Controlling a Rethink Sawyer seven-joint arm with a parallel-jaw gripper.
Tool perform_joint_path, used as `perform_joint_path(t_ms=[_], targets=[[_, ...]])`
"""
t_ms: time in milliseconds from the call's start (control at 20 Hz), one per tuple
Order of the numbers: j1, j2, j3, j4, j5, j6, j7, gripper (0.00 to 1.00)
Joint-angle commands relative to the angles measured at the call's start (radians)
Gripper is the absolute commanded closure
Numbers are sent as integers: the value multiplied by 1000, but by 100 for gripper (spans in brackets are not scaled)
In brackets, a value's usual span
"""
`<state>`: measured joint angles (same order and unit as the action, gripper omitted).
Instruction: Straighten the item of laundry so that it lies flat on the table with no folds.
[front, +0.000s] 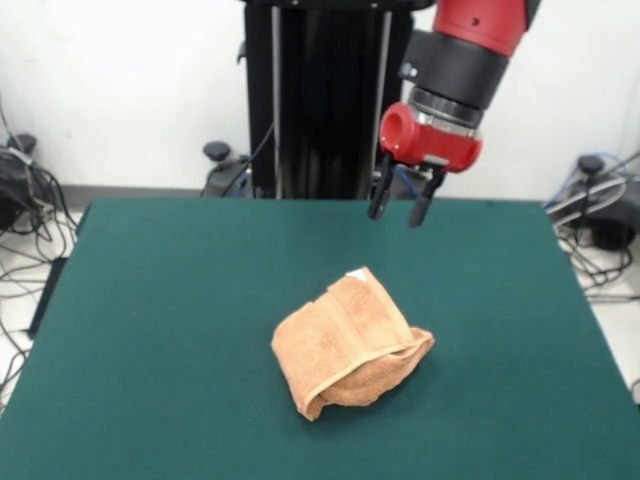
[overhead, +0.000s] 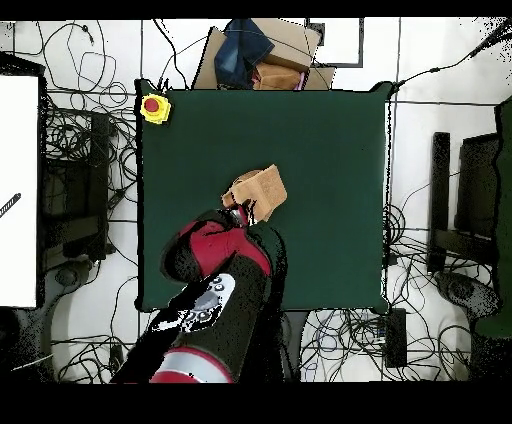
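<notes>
The item of laundry (front: 350, 345), a light orange-tan towel, lies bunched and folded over itself near the middle of the dark green table (front: 160, 330). A small white tag shows at its far corner. My gripper (front: 398, 204) hangs open in the air above the table's far side, up and to the right of the towel, holding nothing. From overhead the towel (overhead: 262, 190) sits mid-table, and the red and black arm covers the table just below it, hiding the towel's lower left edge.
A yellow box with a red button (overhead: 155, 107) sits on the table's corner in the overhead view. Cardboard and a blue cloth (overhead: 252, 50) lie beyond the table edge. Cables and stands surround the table on the floor.
</notes>
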<state>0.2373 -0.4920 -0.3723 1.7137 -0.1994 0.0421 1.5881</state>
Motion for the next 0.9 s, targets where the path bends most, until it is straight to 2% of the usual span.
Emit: perform_joint_path(t_ms=[50, 350, 650, 900], targets=[[112, 99, -134, 19, 180, -138, 319, 0], [146, 187, -147, -1, 244, -188, 256, 0], [195, 308, -171, -3, 341, -277, 256, 0], [194, 322, -155, 2, 362, -326, 238, 0]])
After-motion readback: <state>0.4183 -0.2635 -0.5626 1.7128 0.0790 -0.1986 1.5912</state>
